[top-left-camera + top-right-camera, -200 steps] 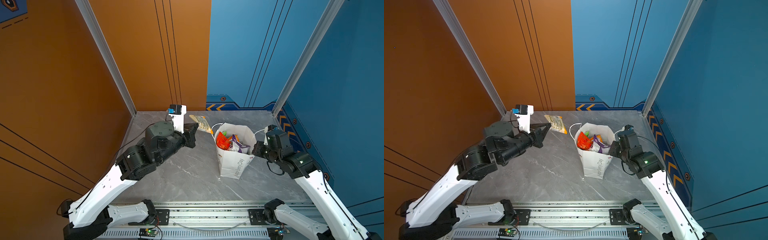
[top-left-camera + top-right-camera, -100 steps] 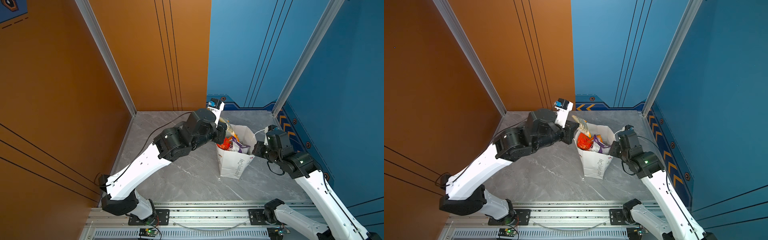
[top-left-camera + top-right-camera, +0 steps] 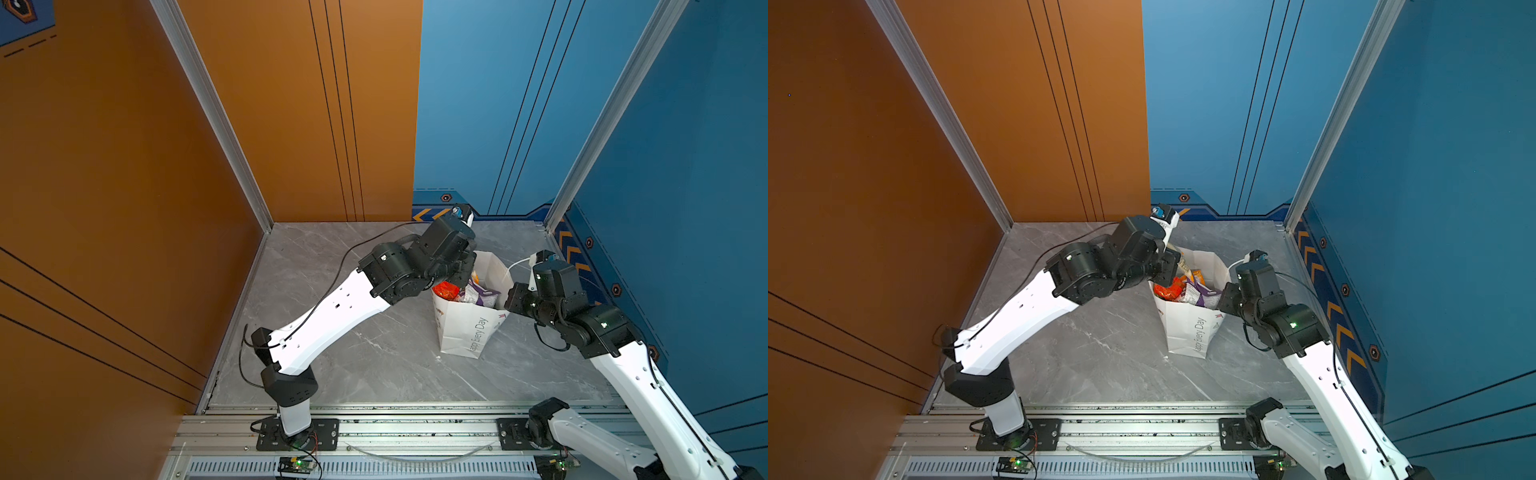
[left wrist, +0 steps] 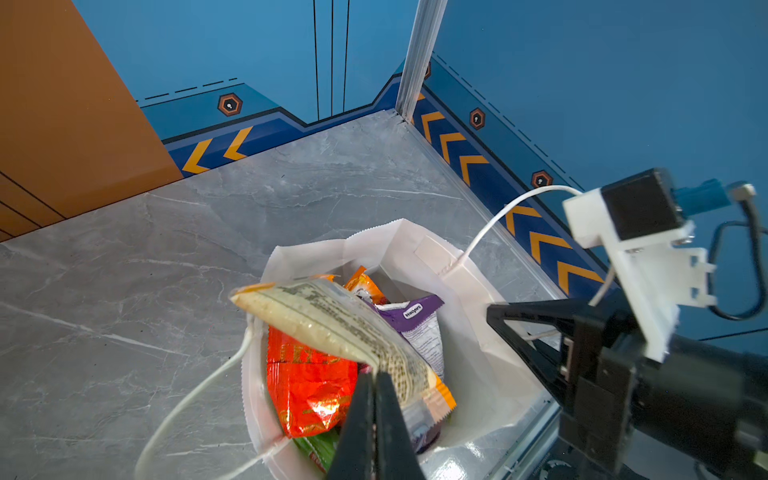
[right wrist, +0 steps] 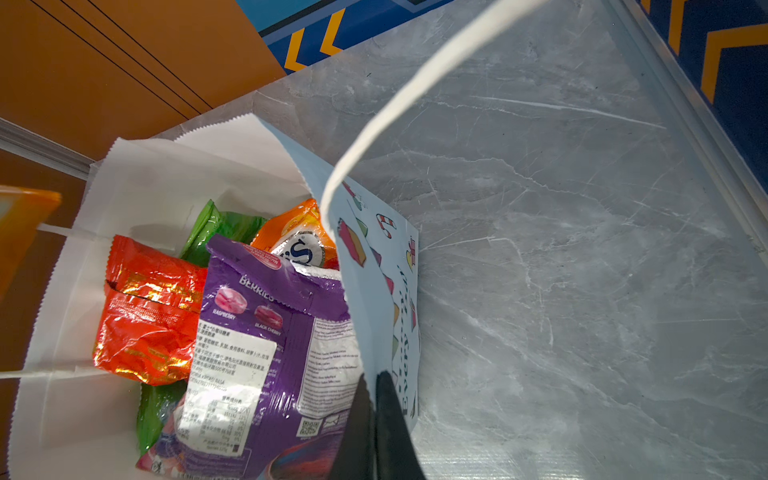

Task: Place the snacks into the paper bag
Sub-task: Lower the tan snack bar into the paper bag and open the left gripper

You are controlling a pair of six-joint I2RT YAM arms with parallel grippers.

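Observation:
The white paper bag [image 3: 465, 332] [image 3: 1187, 332] stands upright right of the table's middle, its mouth open. In the left wrist view, my left gripper [image 4: 375, 376] is shut on a pale grainy packet with orange ends [image 4: 328, 328], held tilted just above the bag's mouth [image 4: 478, 299]. In a top view this packet [image 3: 1183, 264] pokes out past the left wrist. My right gripper [image 5: 371, 376] is shut on the bag's printed side wall [image 5: 374, 257] at the rim. Inside lie an orange-red packet [image 5: 145, 307], a purple packet [image 5: 266, 332], a green packet [image 5: 220, 228] and an orange candy bag [image 5: 299, 232].
One white cord handle [image 5: 415, 83] arches over the right gripper; the other [image 4: 199, 390] hangs outside the bag's left side. The blue wall with orange chevrons [image 3: 573, 253] runs close behind the right arm. An aluminium rail [image 3: 395, 432] lines the table's front.
My left arm has swung from the table's rear left across to the bag, carrying the pale packet to just above the mouth. The right arm and the bag have stayed put.

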